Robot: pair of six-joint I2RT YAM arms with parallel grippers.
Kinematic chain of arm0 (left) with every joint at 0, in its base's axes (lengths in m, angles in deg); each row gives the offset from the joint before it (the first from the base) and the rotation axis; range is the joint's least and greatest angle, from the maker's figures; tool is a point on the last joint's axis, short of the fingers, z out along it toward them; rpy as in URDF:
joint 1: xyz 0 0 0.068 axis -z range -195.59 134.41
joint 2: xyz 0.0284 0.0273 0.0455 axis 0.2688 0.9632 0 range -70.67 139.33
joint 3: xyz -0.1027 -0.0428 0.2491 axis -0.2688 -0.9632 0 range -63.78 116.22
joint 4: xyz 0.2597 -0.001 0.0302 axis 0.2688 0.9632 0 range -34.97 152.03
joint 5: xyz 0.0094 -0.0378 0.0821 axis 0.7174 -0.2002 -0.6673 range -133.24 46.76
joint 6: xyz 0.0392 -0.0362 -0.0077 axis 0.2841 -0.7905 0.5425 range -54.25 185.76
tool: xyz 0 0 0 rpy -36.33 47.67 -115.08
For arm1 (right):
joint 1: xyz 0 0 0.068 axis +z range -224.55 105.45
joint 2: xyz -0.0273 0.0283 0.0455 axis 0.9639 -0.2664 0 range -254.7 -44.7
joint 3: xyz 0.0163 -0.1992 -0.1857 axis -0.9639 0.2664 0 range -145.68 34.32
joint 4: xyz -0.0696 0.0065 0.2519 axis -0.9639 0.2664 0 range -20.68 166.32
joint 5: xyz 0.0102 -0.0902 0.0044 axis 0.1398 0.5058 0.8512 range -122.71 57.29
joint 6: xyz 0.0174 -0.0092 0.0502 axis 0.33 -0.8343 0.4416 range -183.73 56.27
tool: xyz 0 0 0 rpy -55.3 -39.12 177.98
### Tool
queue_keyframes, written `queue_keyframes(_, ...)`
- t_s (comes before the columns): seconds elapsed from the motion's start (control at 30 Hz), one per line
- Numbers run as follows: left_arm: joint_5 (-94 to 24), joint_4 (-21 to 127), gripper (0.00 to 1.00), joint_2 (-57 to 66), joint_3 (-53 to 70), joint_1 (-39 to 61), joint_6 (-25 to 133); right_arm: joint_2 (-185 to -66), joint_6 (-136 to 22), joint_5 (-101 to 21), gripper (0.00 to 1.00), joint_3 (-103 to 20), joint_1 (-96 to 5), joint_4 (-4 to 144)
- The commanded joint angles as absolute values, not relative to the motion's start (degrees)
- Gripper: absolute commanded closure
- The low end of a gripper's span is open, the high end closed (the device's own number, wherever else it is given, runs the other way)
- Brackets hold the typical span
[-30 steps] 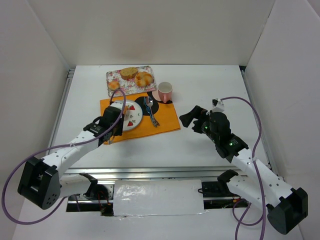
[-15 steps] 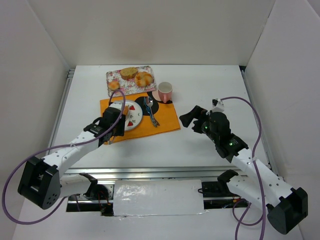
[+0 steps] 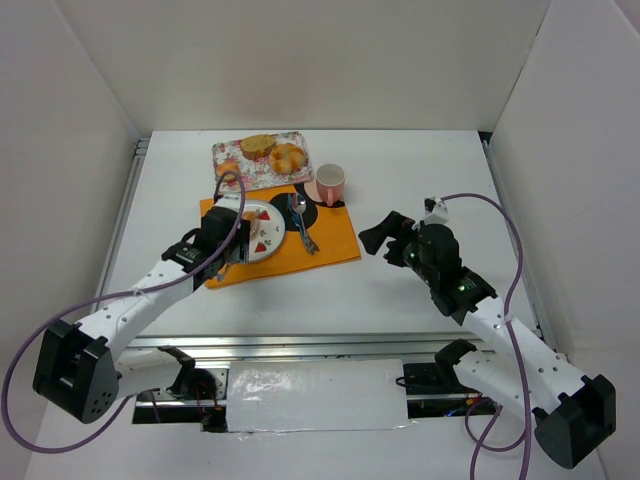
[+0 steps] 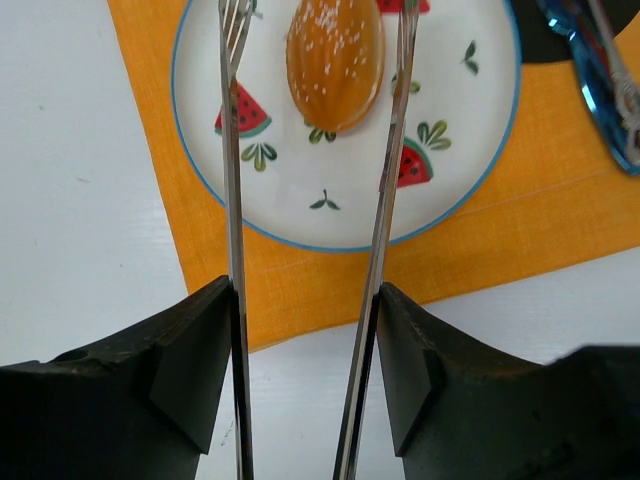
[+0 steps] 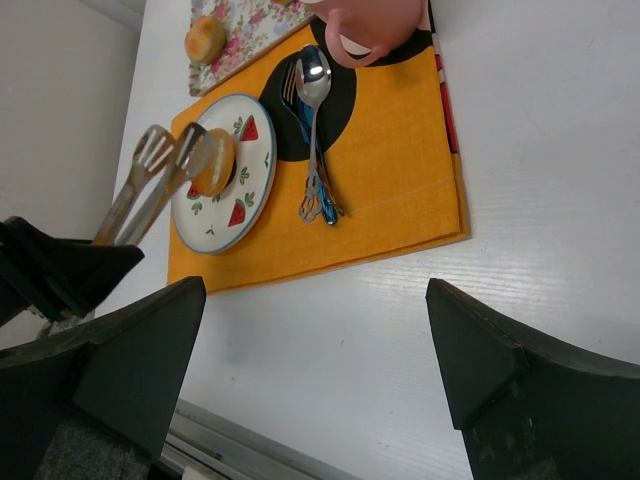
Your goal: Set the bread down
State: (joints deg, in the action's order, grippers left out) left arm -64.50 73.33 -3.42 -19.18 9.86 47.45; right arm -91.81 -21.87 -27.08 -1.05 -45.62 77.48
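Observation:
The bread, a small golden-orange oval bun, lies on the white watermelon-pattern plate, toward its far side. My left gripper is part open, holding metal tongs whose two arms reach over the plate on either side of the bun. The left arm stands clear of the bun and the right arm is at its edge. In the top view the left gripper is at the plate's near left. The right wrist view shows the bun at the tong tips. My right gripper is open and empty over bare table.
The plate sits on an orange placemat with a spoon and fork on a black coaster. A pink cup stands behind it. A floral tray at the back holds a darker loaf, pale rolls and a small bun.
My left gripper with the tongs has risen slightly over the plate. The right arm has not moved.

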Motion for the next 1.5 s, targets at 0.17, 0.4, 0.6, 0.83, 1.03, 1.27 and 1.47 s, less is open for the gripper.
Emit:
queue_keyframes(0.17, -65.6, 72.5, 0.33, -2.2, -7.4, 10.2, 48.0, -92.2, -22.9, -26.3, 0.0, -4.1, -45.8, 76.2)
queue_keyframes(0.4, -67.3, 77.5, 0.33, 8.8, 7.7, 6.1, 50.7, -92.2, -22.9, -26.6, 0.0, -4.3, -45.8, 76.3)
queue_keyframes(0.6, -58.4, 78.0, 0.34, 14.9, 16.3, -3.2, 50.5, -91.7, -22.9, -26.7, 0.0, -4.1, -45.8, 76.1)
queue_keyframes(0.83, -55.0, 83.1, 0.34, 21.3, 24.5, -12.2, 53.0, -91.9, -22.8, -27.4, 0.0, -4.3, -45.8, 76.3)
queue_keyframes(1.03, -52.8, 84.6, 0.35, 25.3, 25.5, -19.7, 54.8, -92.0, -22.9, -27.3, 0.0, -4.0, -45.8, 75.8)
queue_keyframes(1.27, -52.6, 83.0, 0.34, 27.9, 22.6, -24.2, 56.3, -92.8, -23.0, -27.3, 0.0, -4.2, -45.8, 75.8)
queue_keyframes(1.47, -51.9, 83.2, 0.35, 33.2, 22.4, -25.3, 56.8, -93.1, -23.0, -27.1, 0.0, -4.3, -45.8, 75.9)
